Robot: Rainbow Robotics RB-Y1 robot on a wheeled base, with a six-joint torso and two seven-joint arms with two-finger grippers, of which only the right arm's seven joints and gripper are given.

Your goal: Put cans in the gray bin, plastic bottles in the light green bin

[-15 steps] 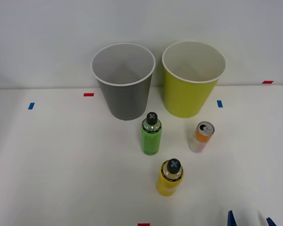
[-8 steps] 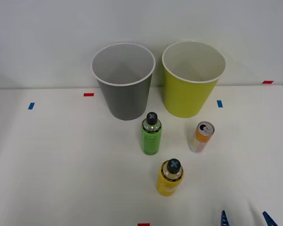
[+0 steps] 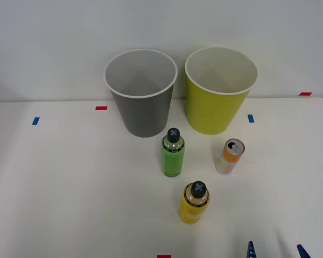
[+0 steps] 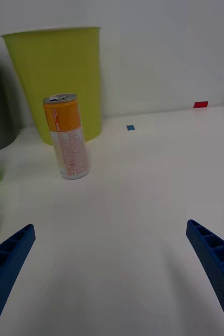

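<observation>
Right at the near edge, the hand [image 3: 273, 252] hovers low over the desk [image 3: 70, 188], fingers [image 4: 7, 268] spread wide apart and gripping nothing. Just ahead and to its left, the yellow bottle [image 3: 194, 202] stands upright. Beyond that, the green bottle [image 3: 173, 152], and off to its right the orange can [image 3: 229, 156], both upright, well apart. At the back, the gray bin [image 3: 142, 91] and the green bin [image 3: 219, 88] sit side by side, nothing visible inside. Looks like the approach step: from the wrist, the can stands ahead, off to one side. Next move calls for centring on the can, advancing until the fingers flank it, then closing.
</observation>
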